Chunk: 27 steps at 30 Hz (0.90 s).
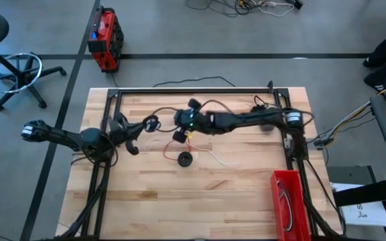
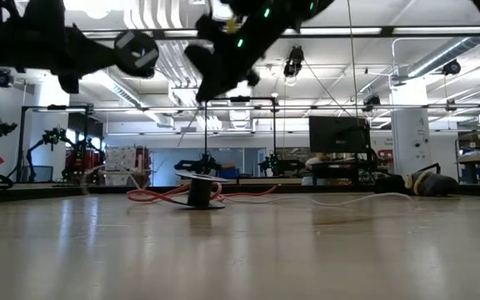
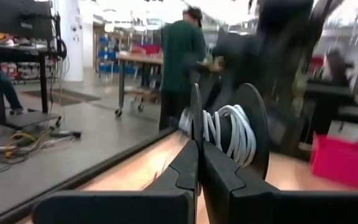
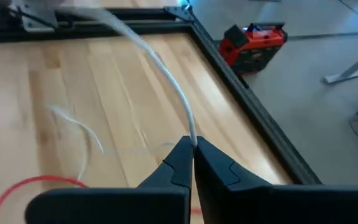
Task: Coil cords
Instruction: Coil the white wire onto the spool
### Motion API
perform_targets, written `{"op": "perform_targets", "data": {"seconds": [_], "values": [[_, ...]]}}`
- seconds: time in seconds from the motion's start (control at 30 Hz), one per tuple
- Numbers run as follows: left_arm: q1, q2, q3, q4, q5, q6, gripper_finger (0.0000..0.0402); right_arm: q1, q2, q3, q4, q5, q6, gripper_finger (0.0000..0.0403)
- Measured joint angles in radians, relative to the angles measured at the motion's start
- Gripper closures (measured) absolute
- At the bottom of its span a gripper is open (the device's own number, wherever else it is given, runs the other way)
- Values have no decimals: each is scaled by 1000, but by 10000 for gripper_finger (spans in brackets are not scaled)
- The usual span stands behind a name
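Observation:
My left gripper [image 1: 145,125] is at the table's left middle, shut on a black spool [image 3: 247,124] that has white cord [image 3: 229,132] wound on it. My right gripper [image 1: 181,134] hangs over the table's centre, shut on a loose white cord [image 4: 166,74]. This cord runs away from the fingers toward the far left. A second black spool [image 1: 185,158] stands on the wood below, with a red cord [image 1: 173,150] looping beside it. More white cord [image 1: 221,159] lies slack to its right. My left gripper pinches the spool's near flange [image 3: 196,115] at its rim between the two fingers. The spool is lifted clear of the table, with its wound white cord beyond the fingers. My right gripper pinches the white cord [image 4: 192,138] between its fingertips, one strand, the fingers lying across it. From the fingers the cord rises away in a shallow curve, clear of the table.
A black metal frame [image 1: 193,90] edges the table. A red bin [image 1: 288,201] holding a cord sits at the near right. A red toolbox [image 1: 104,39] and an office chair [image 1: 15,67] stand on the floor beyond. A person [image 3: 182,56] stands in the room behind.

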Motion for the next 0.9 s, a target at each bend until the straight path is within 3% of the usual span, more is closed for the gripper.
{"op": "perform_targets", "data": {"seconds": [0.13, 0.33, 0.63, 0.9], "values": [[0, 33, 0, -70, 1, -19, 401, -3, -90, 49, -140, -16, 32, 401], [2, 130, 0, -46, -9, -45, 401, -3, -129, 123, -208, -170, 164, 402], [4, 289, 0, 65, -6, -13, 401, -4, -60, 216, -224, -272, 400, 402], [5, 423, 103, -9, -53, 9, 401, -1, -3, 277, -253, -273, 489, 403]]}}
